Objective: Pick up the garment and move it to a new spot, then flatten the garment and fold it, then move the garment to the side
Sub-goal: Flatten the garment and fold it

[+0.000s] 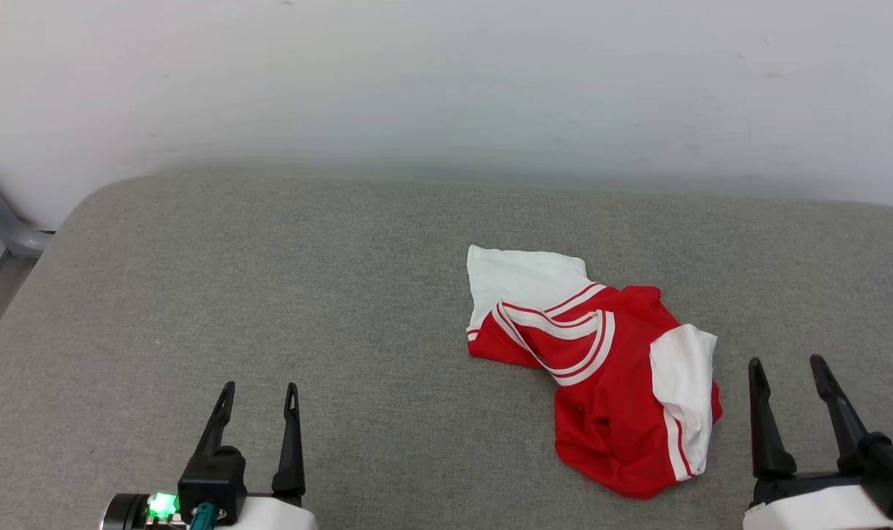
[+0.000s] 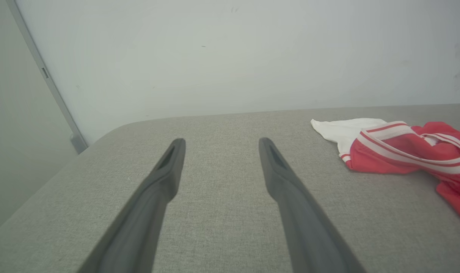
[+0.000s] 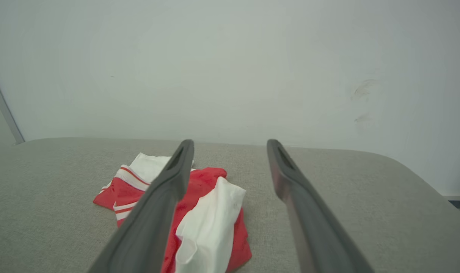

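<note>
While your left gripper [image 1: 260, 386] and right gripper [image 1: 785, 361] both sit at the near edge of the grey fabric desk [image 1: 269, 280], fingers [image 1: 290, 434] spread wide and holding nothing, you have the garment [image 1: 615, 353] lying crumpled right of centre, near the right fingers, well apart from the left, its striped collar [image 1: 564, 330] and white sleeves [image 1: 523, 276] showing.

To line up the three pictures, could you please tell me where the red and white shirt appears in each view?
Head view: shirt right of centre on the grey surface, near the right claw.
Left wrist view: shirt at the right edge.
Right wrist view: shirt lower left, partly behind a finger.
Shared landmark: the pale wall behind.
</note>
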Controlling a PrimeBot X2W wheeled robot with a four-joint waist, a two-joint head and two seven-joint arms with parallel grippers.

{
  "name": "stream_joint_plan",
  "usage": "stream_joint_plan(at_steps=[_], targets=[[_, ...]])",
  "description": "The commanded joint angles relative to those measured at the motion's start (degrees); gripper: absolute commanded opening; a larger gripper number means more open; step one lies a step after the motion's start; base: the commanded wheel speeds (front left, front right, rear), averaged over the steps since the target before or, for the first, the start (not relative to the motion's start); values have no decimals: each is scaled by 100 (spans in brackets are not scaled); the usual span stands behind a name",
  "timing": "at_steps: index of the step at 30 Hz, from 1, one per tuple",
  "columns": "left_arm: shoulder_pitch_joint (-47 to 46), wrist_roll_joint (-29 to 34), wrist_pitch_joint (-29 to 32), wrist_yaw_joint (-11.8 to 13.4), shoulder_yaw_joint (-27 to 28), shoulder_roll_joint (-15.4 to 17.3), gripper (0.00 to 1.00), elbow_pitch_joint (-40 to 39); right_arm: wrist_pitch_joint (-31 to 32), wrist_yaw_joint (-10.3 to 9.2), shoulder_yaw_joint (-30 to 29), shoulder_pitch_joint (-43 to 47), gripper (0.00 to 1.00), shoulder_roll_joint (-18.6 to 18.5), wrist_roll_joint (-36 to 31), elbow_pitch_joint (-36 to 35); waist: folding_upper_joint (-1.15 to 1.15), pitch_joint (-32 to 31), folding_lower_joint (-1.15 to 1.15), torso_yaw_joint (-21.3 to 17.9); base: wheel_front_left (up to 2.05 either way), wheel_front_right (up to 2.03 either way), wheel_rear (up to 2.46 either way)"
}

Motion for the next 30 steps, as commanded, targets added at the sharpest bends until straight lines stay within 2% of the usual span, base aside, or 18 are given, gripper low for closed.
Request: stream_joint_plan(at_steps=[1,10,17,22,30], targets=[[60,29,-15,-15,15,-6,100,-2,-12,-4,0,-74,100,10,-23,-42,0,2,0,-1,0,0,0],[3,103,-15,-122,74,-91,100,24,-12,-4,-152,-820,100,-55,-603,-610,0,41,0,33,0,0,0],[12,127,-15,-182,96,-138,100,66,156,-4,353,-1288,100,-753,-312,-52,0,37,0,51,0,0,0],[18,146,-15,-210,115,-170,100,47,1356,-4,982,-1526,100,-1424,200,127,0,97,0,60,0,0,0],[-101,169,-15,-210,122,-239,100,4,3472,-5,2023,-1635,100,-2358,1187,-120,0,302,0,78,0,0,0]])
